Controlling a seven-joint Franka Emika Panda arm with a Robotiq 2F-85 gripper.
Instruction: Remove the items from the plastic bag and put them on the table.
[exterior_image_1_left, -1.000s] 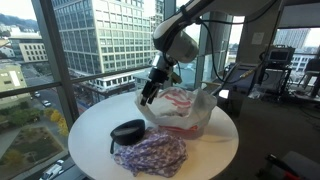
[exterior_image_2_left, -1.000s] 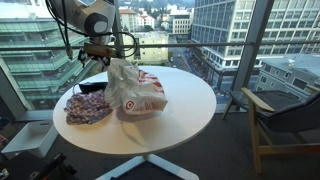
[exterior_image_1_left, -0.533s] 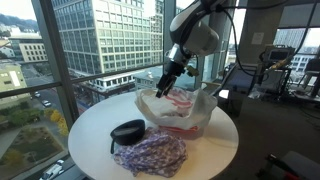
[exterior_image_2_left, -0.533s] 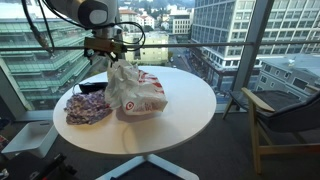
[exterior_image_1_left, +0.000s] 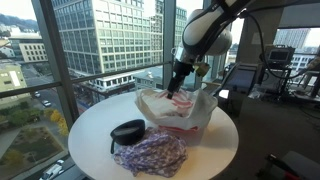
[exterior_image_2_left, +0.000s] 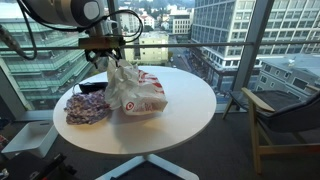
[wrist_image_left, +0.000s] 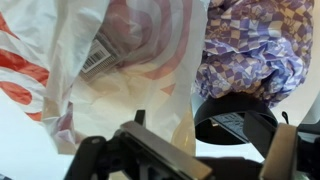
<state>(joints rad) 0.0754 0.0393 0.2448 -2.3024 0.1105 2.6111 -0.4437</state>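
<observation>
A white plastic bag with red print (exterior_image_1_left: 182, 110) stands crumpled at the middle of the round white table (exterior_image_1_left: 215, 150); it shows in both exterior views (exterior_image_2_left: 137, 92) and fills the left of the wrist view (wrist_image_left: 90, 60). A package with a barcode label is inside it. A black round container (exterior_image_1_left: 127, 131) (exterior_image_2_left: 90, 87) (wrist_image_left: 235, 115) and a purple patterned cloth (exterior_image_1_left: 150, 155) (exterior_image_2_left: 88, 107) (wrist_image_left: 250, 50) lie on the table beside the bag. My gripper (exterior_image_1_left: 178, 86) (exterior_image_2_left: 110, 62) (wrist_image_left: 190, 150) hangs just above the bag's top, open and empty.
The table (exterior_image_2_left: 185, 120) stands by floor-to-ceiling windows. A wooden armchair (exterior_image_2_left: 285, 115) sits off to one side. Lab equipment on a stand (exterior_image_1_left: 278, 65) is behind the table.
My gripper has moved from the bag's edge near the black container to above the bag's top. The bag, container and cloth have not moved.
</observation>
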